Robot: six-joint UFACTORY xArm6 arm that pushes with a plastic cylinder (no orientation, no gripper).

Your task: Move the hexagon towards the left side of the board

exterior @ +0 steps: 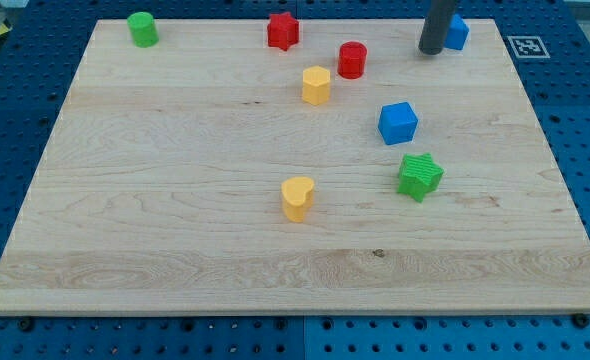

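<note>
Our rod comes down at the view's top right, and my tip (432, 50) rests on the wooden board (175, 200) close to its top edge. We have no claws to open or shut, and the tip holds nothing. Just to the right of the tip, partly hidden behind the rod, sits a blue block; we cannot tell its shape. The yellow hexagon (316, 85) is left of the tip and a little lower, with a red cylinder (352, 59) between them. It stands upright, and we cannot see a long side on it. Left of the hexagon the board is wide and bare, right out to the left edge. A red star (283, 30) sits above the hexagon, and a green cylinder (142, 29) sits far left of the tip. Below the tip are a blue cube (397, 122), a green star (419, 176) and a yellow heart (297, 198).
</note>
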